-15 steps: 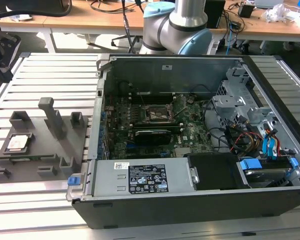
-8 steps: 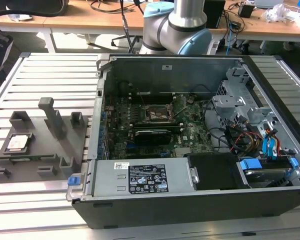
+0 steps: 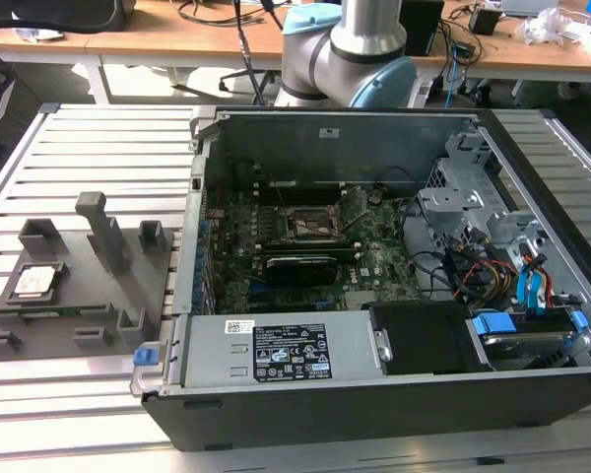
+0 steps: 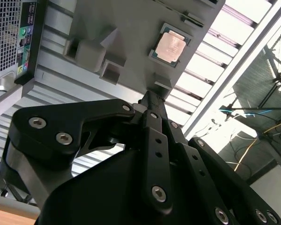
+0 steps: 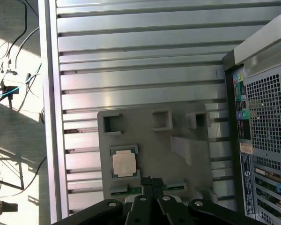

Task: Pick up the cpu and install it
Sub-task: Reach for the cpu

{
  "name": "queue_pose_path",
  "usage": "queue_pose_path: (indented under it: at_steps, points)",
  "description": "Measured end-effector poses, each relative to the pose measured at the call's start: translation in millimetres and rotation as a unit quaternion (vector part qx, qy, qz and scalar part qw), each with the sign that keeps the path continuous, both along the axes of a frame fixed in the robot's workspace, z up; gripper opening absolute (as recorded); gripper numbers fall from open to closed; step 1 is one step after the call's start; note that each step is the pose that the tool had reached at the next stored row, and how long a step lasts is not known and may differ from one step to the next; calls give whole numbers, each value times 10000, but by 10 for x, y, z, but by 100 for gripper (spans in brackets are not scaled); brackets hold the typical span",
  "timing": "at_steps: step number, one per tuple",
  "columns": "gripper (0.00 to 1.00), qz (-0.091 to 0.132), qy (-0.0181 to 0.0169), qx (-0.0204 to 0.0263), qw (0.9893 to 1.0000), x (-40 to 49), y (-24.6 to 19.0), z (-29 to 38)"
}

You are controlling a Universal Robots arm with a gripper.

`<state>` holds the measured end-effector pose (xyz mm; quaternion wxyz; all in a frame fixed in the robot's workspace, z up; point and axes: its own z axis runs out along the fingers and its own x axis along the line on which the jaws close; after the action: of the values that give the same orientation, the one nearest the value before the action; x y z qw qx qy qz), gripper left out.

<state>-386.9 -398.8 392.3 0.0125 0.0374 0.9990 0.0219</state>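
Cpu (image 3: pixel 36 283) sat in its recess on the grey fixture tray (image 3: pixel 128 286), on the table (image 3: pixel 89 148) beside the open case (image 3: pixel 394 394). Gripper (image 5: pixel 147 179) hung above it, fingers pressed together, empty. Judged: pickup and install both left.

Your work sits on a table (image 3: pixel 89 133) of long aluminium slats, pale grey, with dark grooves between them. Behind it, in the exterior view, you have a row of wooden desks (image 3: pixel 158 41) on white legs (image 3: pixel 99 81). Their tops are strewn with cables (image 3: pixel 212 12) and small black boxes (image 3: pixel 485 18). Under the desks you can see a chair base (image 3: pixel 244 71) on a light floor (image 3: pixel 158 84). In both wrist views strong light falls across the slats and bleaches some of them white. Beyond the table's edge the floor lies grey, crossed by hard shadows and loose wires (image 5: pixel 9 86), blue and black among them.
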Motion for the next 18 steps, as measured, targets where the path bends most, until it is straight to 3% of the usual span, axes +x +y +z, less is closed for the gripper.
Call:
queue_pose_path:
  at_steps: [9,18]
  points:
    - [11,0,0,0,10000,-150,0,0]
    - [11,0,0,0,10000,-164,0,0]
